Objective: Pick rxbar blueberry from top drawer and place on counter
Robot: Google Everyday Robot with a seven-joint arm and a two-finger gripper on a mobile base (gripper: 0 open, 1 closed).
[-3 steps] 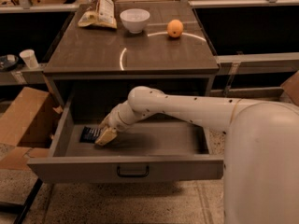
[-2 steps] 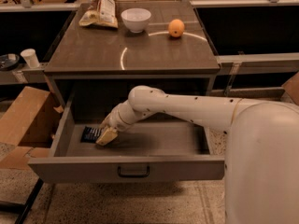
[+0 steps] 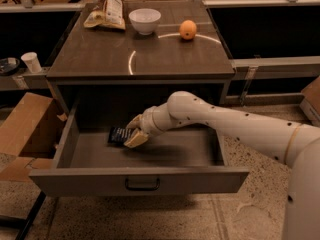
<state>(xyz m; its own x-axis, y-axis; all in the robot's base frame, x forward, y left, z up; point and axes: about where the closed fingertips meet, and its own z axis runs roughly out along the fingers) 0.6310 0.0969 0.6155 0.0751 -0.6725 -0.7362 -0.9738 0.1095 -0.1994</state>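
Note:
The top drawer [image 3: 150,180] stands pulled open below the counter [image 3: 150,54]. My gripper [image 3: 134,132] reaches into the drawer from the right, over its left half. Its tan fingers [image 3: 137,138] are shut on the right end of the rxbar blueberry [image 3: 119,134], a small dark bar with pale stripes. The bar sticks out to the left of the fingers and hangs a little above the drawer floor, with a shadow beneath it.
On the counter stand a tan snack bag [image 3: 107,8], a white bowl [image 3: 145,20] and an orange [image 3: 188,29]. A cardboard box [image 3: 25,129] sits on the floor left of the drawer. A white cup [image 3: 31,62] stands on a shelf at the left.
My gripper has moved to the right and slightly up inside the drawer, and the dark bar has come along with it off the drawer floor.

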